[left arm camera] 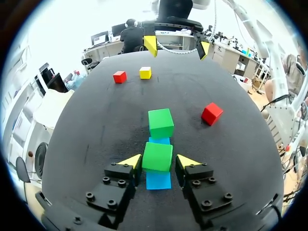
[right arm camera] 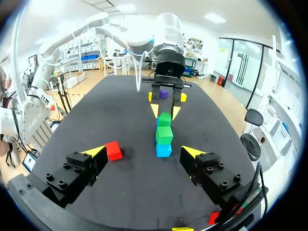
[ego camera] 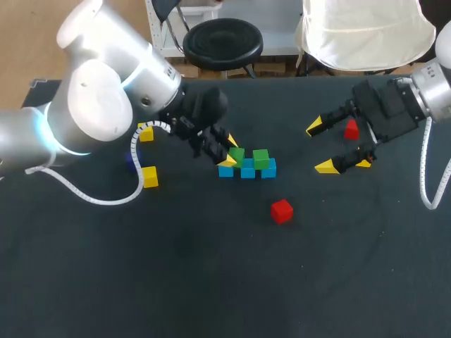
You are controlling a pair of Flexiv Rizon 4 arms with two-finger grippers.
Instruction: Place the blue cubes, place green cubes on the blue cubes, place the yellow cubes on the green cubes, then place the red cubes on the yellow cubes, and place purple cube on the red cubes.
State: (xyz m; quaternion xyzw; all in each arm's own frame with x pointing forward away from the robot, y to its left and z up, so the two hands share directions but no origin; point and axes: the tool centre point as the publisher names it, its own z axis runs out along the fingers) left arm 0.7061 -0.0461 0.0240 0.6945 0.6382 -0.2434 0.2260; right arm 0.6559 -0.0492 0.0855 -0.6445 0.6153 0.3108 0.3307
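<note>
Left end effector (left arm camera: 159, 162) open, straddling green cube (left arm camera: 157, 156) set on blue cubes (left arm camera: 158, 180) mid-surface. Right end effector (right arm camera: 144, 152) wide open, empty. Cube likely light, rigid, smooth: pinch opposite flat sides, mid-height.

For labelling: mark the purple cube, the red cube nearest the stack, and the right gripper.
purple cube (right arm camera: 163, 94), right wrist view, front face.
red cube (ego camera: 281, 210), head view, top face.
right gripper (ego camera: 320, 146), head view, midway between tips.

Bright, even overhead light; faint shadows on the table (ego camera: 211, 282).
</note>
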